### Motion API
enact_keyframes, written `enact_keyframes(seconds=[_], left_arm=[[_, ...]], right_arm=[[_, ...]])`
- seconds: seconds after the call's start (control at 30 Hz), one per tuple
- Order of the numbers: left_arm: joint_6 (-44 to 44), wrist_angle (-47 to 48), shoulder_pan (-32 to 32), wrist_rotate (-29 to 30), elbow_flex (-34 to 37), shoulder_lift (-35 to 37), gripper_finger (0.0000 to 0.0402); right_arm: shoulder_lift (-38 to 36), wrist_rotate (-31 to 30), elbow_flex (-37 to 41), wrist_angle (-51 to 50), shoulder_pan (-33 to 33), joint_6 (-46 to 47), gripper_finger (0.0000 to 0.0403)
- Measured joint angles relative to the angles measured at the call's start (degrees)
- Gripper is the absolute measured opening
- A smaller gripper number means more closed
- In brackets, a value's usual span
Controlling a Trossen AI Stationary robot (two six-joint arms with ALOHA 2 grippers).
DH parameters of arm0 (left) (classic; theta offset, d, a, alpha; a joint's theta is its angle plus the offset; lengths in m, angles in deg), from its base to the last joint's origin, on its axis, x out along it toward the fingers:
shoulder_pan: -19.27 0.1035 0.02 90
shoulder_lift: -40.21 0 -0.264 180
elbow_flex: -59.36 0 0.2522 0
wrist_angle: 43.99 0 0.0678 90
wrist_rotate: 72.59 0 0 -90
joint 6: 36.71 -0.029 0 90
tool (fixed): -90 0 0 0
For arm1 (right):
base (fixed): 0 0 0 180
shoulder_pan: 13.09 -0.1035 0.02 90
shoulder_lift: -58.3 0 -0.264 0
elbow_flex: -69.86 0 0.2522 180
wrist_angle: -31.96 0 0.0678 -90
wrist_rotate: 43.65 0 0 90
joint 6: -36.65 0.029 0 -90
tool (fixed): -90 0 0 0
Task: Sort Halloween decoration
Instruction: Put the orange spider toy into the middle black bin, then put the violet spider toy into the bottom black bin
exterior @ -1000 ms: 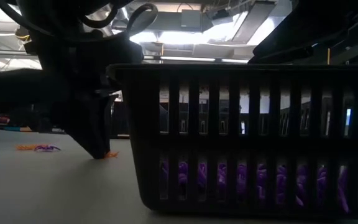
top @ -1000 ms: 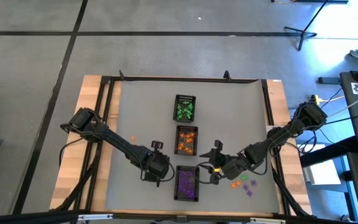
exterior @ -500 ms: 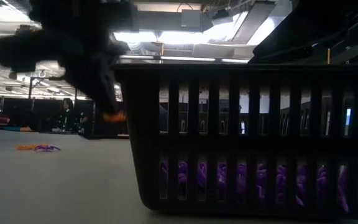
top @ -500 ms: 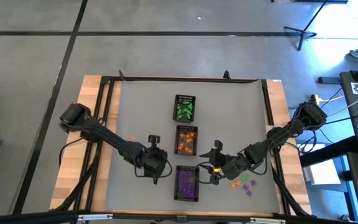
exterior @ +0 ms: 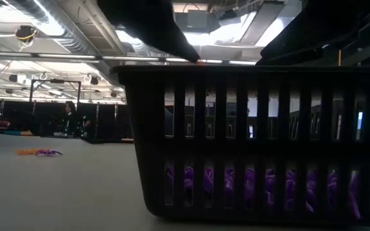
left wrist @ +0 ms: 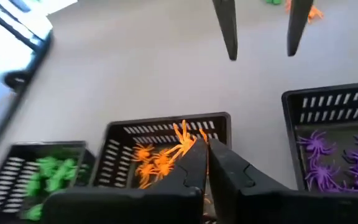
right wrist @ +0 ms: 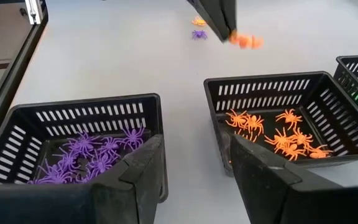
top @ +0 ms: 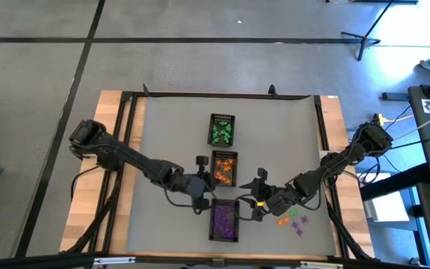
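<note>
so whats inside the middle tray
Orange spiders lie loose in the middle tray. The right gripper's finger covers its near wall and part of the floor, so any trinkets there are hidden.

3 trays [top: 223, 168] are sitting in a row down the table's [top: 170, 127] middle, one behind another. The left gripper [top: 202, 170] is hanging just left of the middle tray [top: 225, 167]. The right gripper [top: 254, 196] is waiting right of the nearest tray [top: 225, 220], with loose trinkets [top: 293, 220] lying farther right.

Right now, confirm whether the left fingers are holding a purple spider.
No. The left gripper is shut on an orange spider, seen above the orange tray.
</note>
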Motion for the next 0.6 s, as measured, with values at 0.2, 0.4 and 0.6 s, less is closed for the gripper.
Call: enact_keyframes(seconds=[0.2,0.4,0.6], left_arm=[[1.28,0.86,5.83,-8.40,0.02,-1.45,0.0066],[1.12,7.27,6.86,-8.69,0.00,1.10,0.0136],[16.93,31.68,5.05,-7.01,-0.07,8.75,0.0141]], right_arm=[[0.00,0.04,0.02,-0.08,-0.02,-0.02,0.0182],[0.00,0.54,0.02,-0.52,-0.02,-0.02,0.0182],[0.02,1.40,0.04,-0.67,-0.02,-0.02,0.0182]])
